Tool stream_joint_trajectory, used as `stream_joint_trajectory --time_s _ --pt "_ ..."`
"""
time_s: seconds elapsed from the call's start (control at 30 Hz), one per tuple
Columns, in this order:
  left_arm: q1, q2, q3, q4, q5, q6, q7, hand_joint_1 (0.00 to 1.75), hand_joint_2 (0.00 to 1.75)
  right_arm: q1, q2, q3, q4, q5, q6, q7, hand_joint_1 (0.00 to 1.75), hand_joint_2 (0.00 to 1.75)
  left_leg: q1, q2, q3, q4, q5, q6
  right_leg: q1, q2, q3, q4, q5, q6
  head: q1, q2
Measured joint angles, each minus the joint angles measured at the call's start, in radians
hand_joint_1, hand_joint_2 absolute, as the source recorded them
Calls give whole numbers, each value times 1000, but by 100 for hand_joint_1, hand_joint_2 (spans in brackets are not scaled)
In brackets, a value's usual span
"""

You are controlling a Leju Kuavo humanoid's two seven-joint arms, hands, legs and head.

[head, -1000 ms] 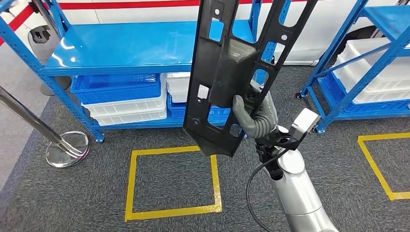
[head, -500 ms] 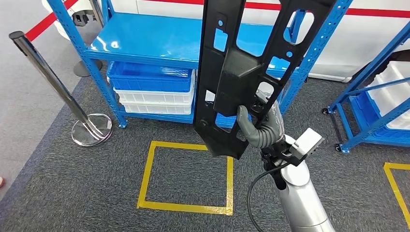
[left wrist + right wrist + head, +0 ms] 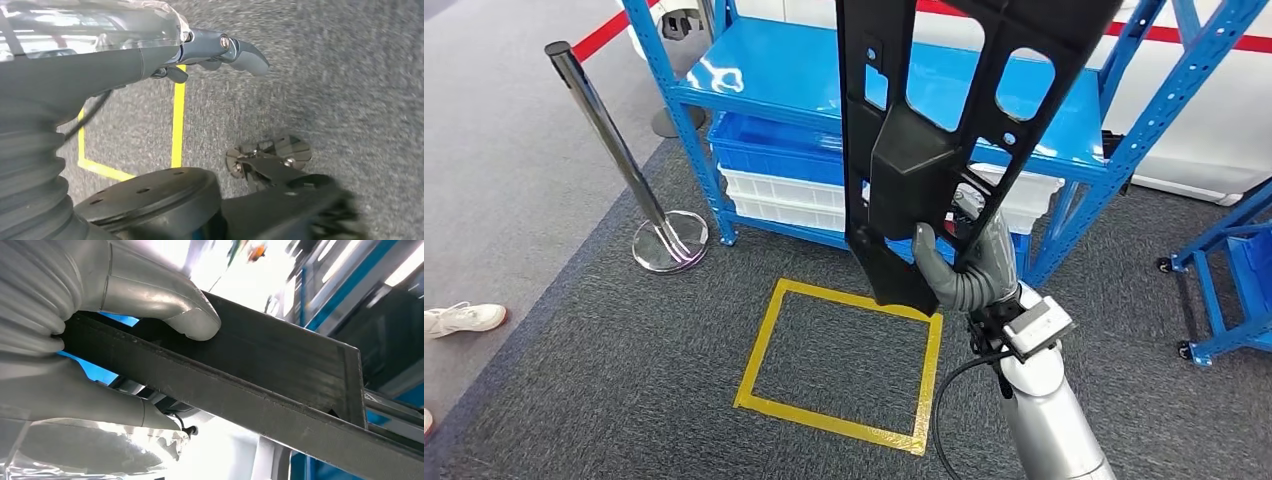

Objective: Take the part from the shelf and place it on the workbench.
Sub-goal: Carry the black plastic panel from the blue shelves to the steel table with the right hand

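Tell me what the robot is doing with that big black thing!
The robot's right hand grips a long black part near its lower end and holds it upright in front of the blue shelf. Its thumb and fingers wrap around the part's edge. The left hand hangs over the grey carpet with nothing in it. The part is off the shelf, but no workbench is in sight.

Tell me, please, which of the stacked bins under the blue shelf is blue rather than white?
The top bin, directly beneath the blue shelf; the bins stacked below it are white.
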Motion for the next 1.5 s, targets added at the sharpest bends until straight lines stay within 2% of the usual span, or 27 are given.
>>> stream_joint_trajectory --time_s 0.07,0.1,0.2,0.27,0.33,0.4,0.43,0.5,0.57,0.63,0.7,0.77,0.83,0.9,0.93,0.97,1.03,1.1,1.13,1.2,1.23,1.3,1.37,1.4,1.43,1.47,1.5 --pt "-3 2 0 -1 -1 0 2 0 175 -2 0 0 0 -126 111 7 175 175 -5 33 68 -128 41 8 4 -18 0 5 -3 7 0 0" --pt "-4 2 0 -1 0 0 3 0 175 -5 0 0 2 -194 175 13 175 175 -8 42 82 -159 48 15 6 -26 0 8 -4 12 0 0" --pt "-4 2 1 -1 10 1 4 0 175 -17 0 1 15 -351 323 27 175 175 -9 19 78 -169 55 38 7 -44 0 10 -5 26 0 0" --pt "-3 1 2 -1 13 1 5 0 175 -20 -1 1 32 -401 365 29 175 175 -6 1 76 -174 65 52 2 -11 -14 47 -37 36 0 0" --pt "-4 -1 2 -1 9 -3 9 0 175 -16 -1 1 50 -425 385 28 175 175 -5 -16 71 -176 72 61 -2 42 -63 162 -105 41 0 0" --pt "-1 -3 2 -1 1 -7 16 0 175 -4 -2 1 65 -441 402 27 175 175 -7 -39 65 -174 76 63 -1 61 -116 283 -152 41 0 0" --pt "3 -3 2 -1 -1 -8 19 0 175 3 -2 1 71 -448 409 26 175 175 -7 -52 62 -172 77 63 -1 63 -123 300 -149 40 0 0" --pt "11 -3 2 -1 -2 -8 25 0 175 11 -2 1 78 -459 423 28 175 175 -8 -78 60 -167 78 60 -2 75 -76 212 -90 34 0 0" --pt "16 -4 2 -1 -2 -7 29 0 175 13 -2 1 81 -472 438 31 175 175 -7 -101 55 -160 79 54 -4 120 -11 79 -39 26 0 0" --pt "17 -4 2 -1 -4 -8 30 0 175 17 1 1 81 -486 455 34 175 175 -5 -122 45 -157 83 42 -3 144 12 25 -31 24 0 0" --pt "19 -4 1 -1 -8 -10 30 0 175 22 7 0 81 -495 468 34 175 175 -2 -138 36 -159 88 28 -4 123 11 19 -27 20 0 0" --pt "18 -3 1 -1 -13 -14 30 0 175 29 16 0 79 -500 480 30 175 175 -6 -100 21 -131 67 17 -8 97 14 10 -21 10 0 0" --pt "15 -3 0 -1 -18 -17 29 0 175 42 21 -3 77 -503 495 25 175 175 -7 -40 -24 -26 3 8 -7 69 16 5 -19 2 0 0" --pt "10 -3 -1 -1 -21 -19 29 0 175 58 23 -5 76 -506 512 18 175 175 -4 -20 -77 101 -54 2 -4 39 14 6 -19 1 0 0" --pt "9 -3 -1 -1 -23 -20 29 0 175 65 24 -6 76 -505 523 14 175 175 -4 -17 -84 127 -58 0 -4 24 14 6 -19 1 0 0" --pt "8 -3 -2 -1 -27 -20 30 0 175 71 26 -7 75 -503 537 9 175 175 -3 -14 -70 113 -44 0 -3 11 14 6 -20 1 0 0" --pt "8 -2 -7 -1 -37 -20 31 0 175 81 30 -10 70 -486 573 -4 175 175 -4 10 7 -18 14 5 -2 -11 17 7 -22 4 0 0" --pt "2 0 -15 -1 -43 -21 32 0 175 94 35 -19 57 -445 604 -24 175 175 -13 43 73 -137 48 21 3 -31 19 9 -24 11 0 0" --pt "-1 1 -20 -1 -45 -22 32 0 175 102 38 -24 50 -420 615 -33 175 175 -17 50 83 -161 50 29 6 -40 20 10 -25 15 0 0" --pt "-6 1 -26 -1 -48 -24 30 0 175 118 45 -31 39 -371 632 -50 175 175 -19 32 80 -165 51 42 9 -58 22 10 -26 24 0 0" --pt "-8 1 -28 -2 -49 -25 28 0 175 124 47 -32 34 -350 637 -56 175 175 -17 23 80 -168 54 48 6 -54 22 14 -31 29 0 0" --pt "-14 0 -31 -2 -49 -26 20 0 175 134 52 -34 28 -319 640 -67 175 175 -12 5 80 -175 63 61 1 -7 1 68 -71 37 0 0" --pt "-22 0 -36 -2 -50 -28 9 0 175 145 53 -35 29 -297 642 -75 175 175 -10 -15 74 -176 69 69 -2 49 -58 197 -141 41 0 0" --pt "-26 0 -39 -2 -51 -29 3 0 175 151 54 -35 31 -291 644 -79 175 175 -11 -28 71 -175 70 70 -2 59 -88 261 -166 42 0 0" --pt "-26 -1 -43 -2 -53 -31 -5 0 175 156 55 -34 35 -288 646 -83 175 175 -11 -41 69 -174 71 70 -2 62 -105 298 -172 42 0 0" --pt "-26 -1 -47 -2 -54 -31 -15 0 175 159 57 -33 41 -290 648 -88 175 175 -11 -55 68 -171 72 69 -3 64 -104 294 -157 42 0 0" --pt "-24 -1 -50 -2 -55 -32 -24 0 175 161 61 -33 46 -298 648 -92 175 175 -11 -69 68 -168 71 67 -3 68 -83 250 -124 40 0 0"
